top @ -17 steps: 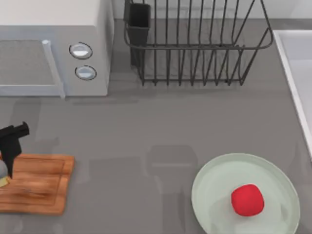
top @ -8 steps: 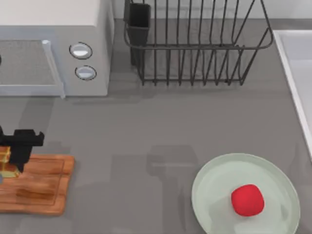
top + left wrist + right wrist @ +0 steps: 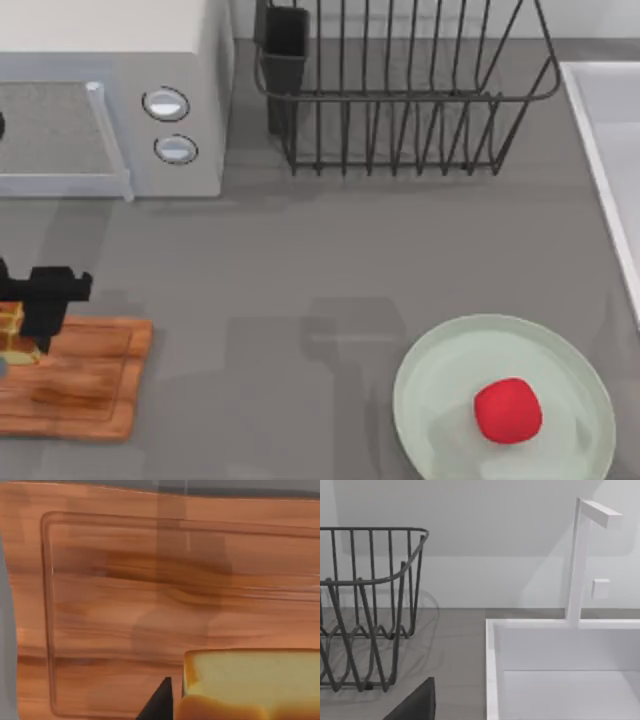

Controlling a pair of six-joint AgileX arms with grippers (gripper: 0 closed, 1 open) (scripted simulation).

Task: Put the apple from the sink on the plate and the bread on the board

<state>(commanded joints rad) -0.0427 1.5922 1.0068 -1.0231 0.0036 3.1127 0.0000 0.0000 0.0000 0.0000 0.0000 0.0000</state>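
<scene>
left gripper (image 3: pixel 20 325) holds bread (image 3: pixel 12 322) over board (image 3: pixel 90 385).

A grey surface (image 3: pixel 300 260) carries a pale microwave (image 3: pixel 110 95) at its back left, with two round knobs (image 3: pixel 166 103) on the front. Just beside it on the right stands a dark wire dish rack (image 3: pixel 405 85) with a black cup (image 3: pixel 285 50) at its left end. A white tap (image 3: pixel 582 560) rises against the wall.
</scene>
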